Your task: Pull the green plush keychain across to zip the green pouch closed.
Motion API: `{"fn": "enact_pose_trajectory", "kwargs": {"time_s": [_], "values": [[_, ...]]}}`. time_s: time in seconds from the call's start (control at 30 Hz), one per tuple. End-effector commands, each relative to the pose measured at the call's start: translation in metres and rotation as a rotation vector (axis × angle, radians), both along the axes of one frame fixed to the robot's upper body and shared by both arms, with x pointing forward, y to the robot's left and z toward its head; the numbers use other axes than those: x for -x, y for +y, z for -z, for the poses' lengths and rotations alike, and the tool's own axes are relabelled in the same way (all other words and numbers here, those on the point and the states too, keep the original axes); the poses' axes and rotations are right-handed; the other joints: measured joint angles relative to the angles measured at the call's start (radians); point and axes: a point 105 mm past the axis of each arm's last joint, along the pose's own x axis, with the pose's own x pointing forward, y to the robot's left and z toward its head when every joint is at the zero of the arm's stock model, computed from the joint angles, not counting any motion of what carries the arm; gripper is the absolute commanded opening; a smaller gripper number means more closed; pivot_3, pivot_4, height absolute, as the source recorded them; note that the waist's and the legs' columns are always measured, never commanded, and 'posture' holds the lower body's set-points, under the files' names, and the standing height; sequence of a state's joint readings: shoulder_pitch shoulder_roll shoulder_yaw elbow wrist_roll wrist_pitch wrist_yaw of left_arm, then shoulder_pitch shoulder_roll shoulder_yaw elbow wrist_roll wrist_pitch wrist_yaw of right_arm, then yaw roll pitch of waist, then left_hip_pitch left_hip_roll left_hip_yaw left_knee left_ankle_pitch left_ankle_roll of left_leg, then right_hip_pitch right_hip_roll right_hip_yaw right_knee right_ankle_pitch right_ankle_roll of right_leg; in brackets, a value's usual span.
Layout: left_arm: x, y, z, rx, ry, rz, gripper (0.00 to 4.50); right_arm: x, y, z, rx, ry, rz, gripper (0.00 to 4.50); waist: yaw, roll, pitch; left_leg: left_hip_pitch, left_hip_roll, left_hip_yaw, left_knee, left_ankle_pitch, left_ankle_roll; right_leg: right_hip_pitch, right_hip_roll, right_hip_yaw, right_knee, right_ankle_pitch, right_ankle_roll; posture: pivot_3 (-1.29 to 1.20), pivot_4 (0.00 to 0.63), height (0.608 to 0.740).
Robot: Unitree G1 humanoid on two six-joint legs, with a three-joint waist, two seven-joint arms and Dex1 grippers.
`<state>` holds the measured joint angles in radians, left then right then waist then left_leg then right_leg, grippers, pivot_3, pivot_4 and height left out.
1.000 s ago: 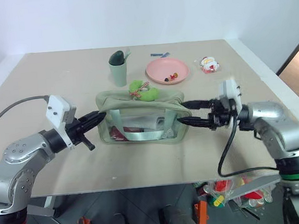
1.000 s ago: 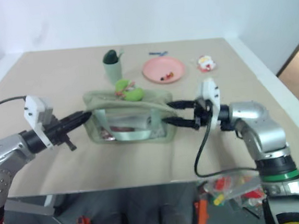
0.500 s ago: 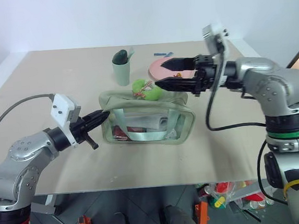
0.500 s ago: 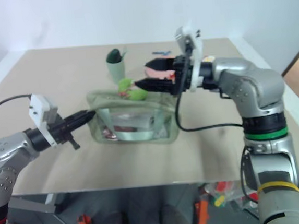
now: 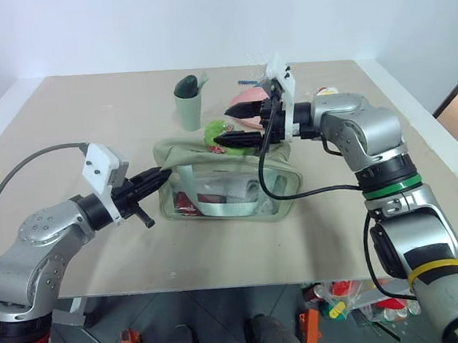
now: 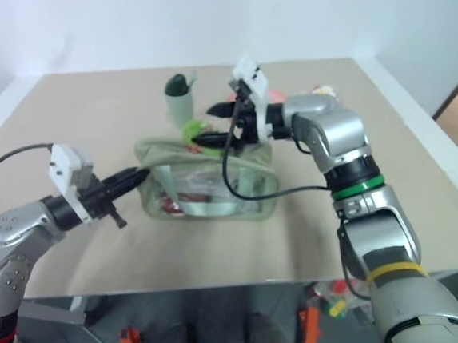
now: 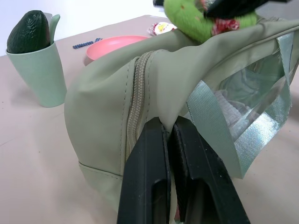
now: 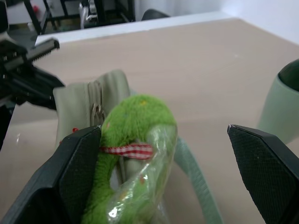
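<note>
At near end of green pouch [image 5: 228, 179] on bench [image 5: 338, 226]: left gripper [image 7: 170, 140], fingers pressed together, pinches soft fabric. Farther, atop pouch: green plush keychain [image 8: 135, 140], light, squashy, between spread fingers of right gripper [image 5: 227, 127]; best pinched near zipper.

I get bright, even light from overhead; the surface [image 5: 63, 114] reads evenly lit, with soft shadows and no hard glare. The left head view is sharp, the right one blurred. On the right wrist view, the near fingers [image 8: 261, 163] are fairly sharp and the background is fairly clear.
</note>
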<state>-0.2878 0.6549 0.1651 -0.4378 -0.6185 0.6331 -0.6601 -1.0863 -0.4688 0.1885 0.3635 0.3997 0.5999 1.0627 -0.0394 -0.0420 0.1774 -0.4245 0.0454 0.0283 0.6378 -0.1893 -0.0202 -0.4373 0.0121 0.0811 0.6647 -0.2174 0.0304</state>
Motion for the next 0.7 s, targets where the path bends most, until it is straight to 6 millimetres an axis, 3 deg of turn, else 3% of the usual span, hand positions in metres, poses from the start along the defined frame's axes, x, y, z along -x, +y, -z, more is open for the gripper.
{"fn": "enact_pose_trajectory", "kwargs": {"time_s": [0.03, 0.37, 0.53, 0.7], "values": [[0.003, -0.008, 0.008, -0.014, 0.028, 0.034, 0.0, -0.002, -0.001, -0.005, -0.054, 0.014, 0.0, 3.59, 0.0, 0.0, 0.0, 0.0, 0.0, 0.0, 0.0, 0.0, 0.0, 0.0, 0.0, 0.0, 0.0, 0.0, 0.0, 0.0, 0.15, 0.74], [0.002, -0.006, 0.01, -0.026, 0.032, 0.029, 0.0, 0.007, -0.002, -0.013, -0.127, 0.004, -0.06, 0.19, 0.0, 0.0, 0.0, 0.0, 0.0, 0.0, 0.0, 0.0, 0.0, 0.0, 0.0, -0.001, 0.0, 0.0, 0.0, 0.0, 0.15, 0.74], [0.0, -0.006, 0.009, -0.021, 0.026, 0.027, 0.0, 0.019, -0.005, -0.025, -0.206, -0.005, -0.132, 0.03, 0.0, 0.0, 0.0, 0.0, 0.0, 0.0, 0.0, 0.0, 0.0, 0.0, 0.0, -0.001, 0.0, 0.0, 0.0, 0.0, 0.15, 0.74], [-0.011, -0.002, 0.0, 0.025, -0.011, -0.036, 0.0, 0.027, -0.014, -0.055, -0.323, -0.152, -0.143, 0.03, 0.0, 0.0, 0.0, 0.0, 0.0, -0.001, 0.0, 0.0, 0.0, 0.0, 0.0, -0.001, 0.0, 0.0, 0.0, 0.0, 0.15, 0.74]]}}
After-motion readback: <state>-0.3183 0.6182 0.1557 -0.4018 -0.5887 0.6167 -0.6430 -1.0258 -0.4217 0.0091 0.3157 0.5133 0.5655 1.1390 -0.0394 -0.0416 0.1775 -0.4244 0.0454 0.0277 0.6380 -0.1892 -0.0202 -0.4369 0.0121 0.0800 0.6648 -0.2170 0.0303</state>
